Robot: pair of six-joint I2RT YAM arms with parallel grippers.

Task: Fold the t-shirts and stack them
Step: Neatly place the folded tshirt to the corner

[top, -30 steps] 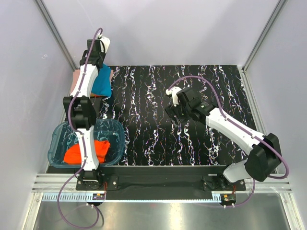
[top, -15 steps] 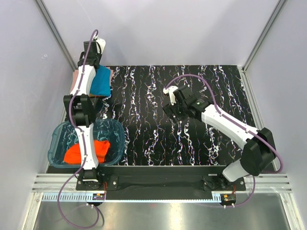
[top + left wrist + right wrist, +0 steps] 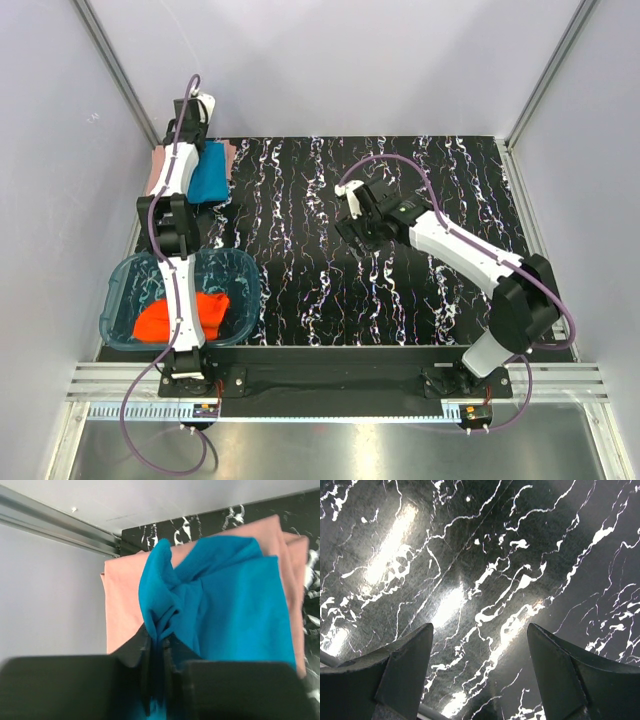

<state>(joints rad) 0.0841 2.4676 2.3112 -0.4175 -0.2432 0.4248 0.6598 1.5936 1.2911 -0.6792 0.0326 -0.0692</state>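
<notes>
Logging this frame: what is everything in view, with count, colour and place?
teal-blue t-shirt: one, teal-blue, lying on the pink one at the table's far left corner, one edge bunched up
salmon-pink t-shirt: one, salmon-pink, flat beneath the teal one
orange-red t-shirt: one, orange-red, crumpled inside the tub
tub: one, clear blue-tinted, near left of the table
table: one, black with white veining
left gripper: one, black, fingers pinching the teal shirt's bunched edge
right gripper: one, black, fingers apart over the table's middle, holding nothing
</notes>
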